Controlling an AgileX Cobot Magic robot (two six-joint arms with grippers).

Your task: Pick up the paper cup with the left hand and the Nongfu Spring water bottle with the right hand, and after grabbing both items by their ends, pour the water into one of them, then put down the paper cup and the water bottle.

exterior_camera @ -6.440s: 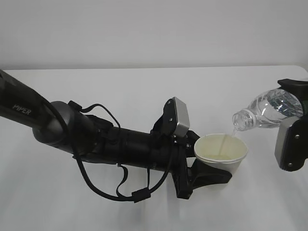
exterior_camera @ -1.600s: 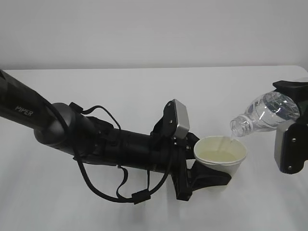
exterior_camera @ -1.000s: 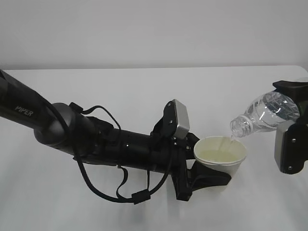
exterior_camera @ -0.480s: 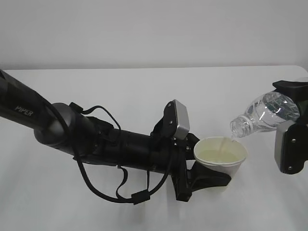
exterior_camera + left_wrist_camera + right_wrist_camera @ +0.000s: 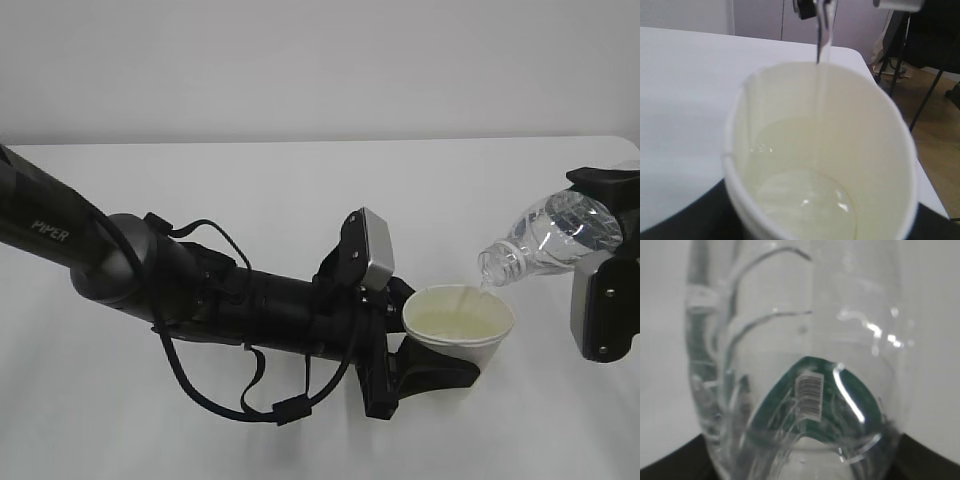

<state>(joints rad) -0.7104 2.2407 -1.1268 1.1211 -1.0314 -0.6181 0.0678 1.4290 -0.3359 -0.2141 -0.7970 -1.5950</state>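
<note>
Above the white table (image 5: 300,180), at the right of the exterior view, the water bottle (image 5: 552,236) lies tilted with its long axis running from upper right to lower left, its open neck pointing down and left just over the far rim of the paper cup (image 5: 459,322). A thin stream of water (image 5: 479,290) falls from the neck into the cup; in the left wrist view the stream (image 5: 821,75) enters at the far wall and pools in the bottom. The cup (image 5: 820,165) stands upright, mouth up, near the centre-right of the table and appears raised slightly off it. The left hand (image 5: 425,362) reaches in from the left edge, forearm nearly level and slanting slightly downward to the right, its black fingers closed around the lower part of the cup. The right hand (image 5: 612,250) enters from the right edge, its wrist box facing the camera, and clamps the rear end of the bottle. Its back is cut off by the frame edge. In the right wrist view the bottle (image 5: 800,375) fills the frame; the green label appears only as a distorted patch with a barcode, and the fingers are dark blurs in the lower corners.
</note>
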